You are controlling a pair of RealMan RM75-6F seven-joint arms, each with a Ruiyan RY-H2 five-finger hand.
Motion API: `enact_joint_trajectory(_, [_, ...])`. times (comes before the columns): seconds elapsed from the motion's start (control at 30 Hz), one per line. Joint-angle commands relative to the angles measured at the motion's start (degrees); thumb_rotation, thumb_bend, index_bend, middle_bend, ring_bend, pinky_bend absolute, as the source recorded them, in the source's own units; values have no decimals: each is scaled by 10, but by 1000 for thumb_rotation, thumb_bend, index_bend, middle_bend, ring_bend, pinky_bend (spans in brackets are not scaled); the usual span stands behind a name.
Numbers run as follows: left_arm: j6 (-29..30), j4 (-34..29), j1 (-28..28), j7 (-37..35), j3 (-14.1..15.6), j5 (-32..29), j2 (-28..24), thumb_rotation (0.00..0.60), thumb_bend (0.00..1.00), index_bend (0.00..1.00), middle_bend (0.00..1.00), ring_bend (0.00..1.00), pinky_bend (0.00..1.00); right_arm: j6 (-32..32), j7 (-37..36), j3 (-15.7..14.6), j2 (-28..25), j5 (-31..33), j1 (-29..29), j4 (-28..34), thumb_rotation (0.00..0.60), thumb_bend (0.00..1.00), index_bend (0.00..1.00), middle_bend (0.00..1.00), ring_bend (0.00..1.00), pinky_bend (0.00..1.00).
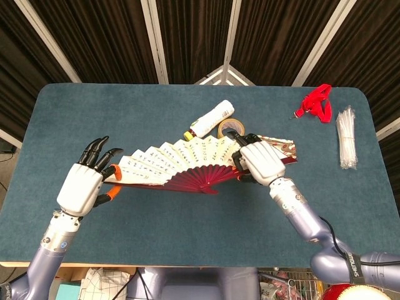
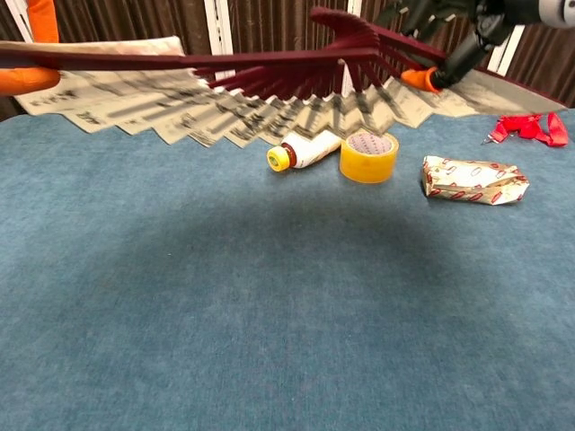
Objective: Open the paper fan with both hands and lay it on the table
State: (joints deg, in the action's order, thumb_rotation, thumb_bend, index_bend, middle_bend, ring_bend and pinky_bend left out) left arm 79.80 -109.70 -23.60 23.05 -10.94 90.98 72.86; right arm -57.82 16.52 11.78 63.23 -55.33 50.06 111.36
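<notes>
Fan (image 1: 172, 164) hangs spread above the table (image 1: 187, 219) (long axis left to right), my left robot hand (image 1: 82, 186) and right robot hand (image 1: 259, 161) gripping its ends.

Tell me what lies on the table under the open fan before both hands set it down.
The paper fan, held by the left hand and right hand, hangs above the table. The white bottle and the tape roll lie under its far edge, the wrapped packet beside them. The near cloth shows nothing.
</notes>
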Motion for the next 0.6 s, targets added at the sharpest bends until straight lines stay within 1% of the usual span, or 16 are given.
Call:
enact_joint_trajectory(0.03, [5,14,-5,22,-6,2,12,600,382,552,200,0,98,15,38,-22,0,6,4,-13,600,457,478,104,157,138])
enact_joint_trajectory(0.07, [6,17,-6,27,-6,3,15,600,356,513,186,0,98,20,51,-28,-1,13,6,-14,600,425,343,82,129,117])
enact_joint_trajectory(0.1, [7,21,-7,33,-7,4,20,600,339,476,173,0,98,29,74,-38,-4,29,10,-13,600,373,230,64,107,101])
enact_joint_trajectory(0.17, [8,24,-8,43,-6,6,25,600,287,338,115,0,96,42,104,-52,-8,59,18,-7,600,269,105,51,89,89])
enact_joint_trajectory(0.2, [7,25,-9,47,-4,7,27,600,271,291,95,0,95,46,128,-60,-9,79,24,-3,600,227,66,49,86,88])
enact_joint_trajectory(0.27, [6,19,-9,48,-1,8,26,600,242,186,49,0,93,42,158,-71,-7,97,31,0,600,179,20,46,84,88])
enact_joint_trajectory(0.37, [6,0,-6,50,3,13,15,600,234,114,19,0,90,30,200,-87,-3,117,37,9,600,124,0,23,66,79])
enact_joint_trajectory(0.5, [13,-37,2,53,6,22,-15,600,232,98,6,0,86,33,264,-122,-18,153,51,34,600,109,0,0,57,66])
enact_joint_trajectory(0.53, [17,-50,6,54,7,26,-27,600,231,98,5,0,85,30,293,-137,-25,163,56,40,600,109,0,0,57,66])
enact_joint_trajectory(0.6, [22,-66,12,55,8,28,-44,600,231,97,4,0,85,23,328,-157,-29,173,60,45,600,109,0,0,57,66])
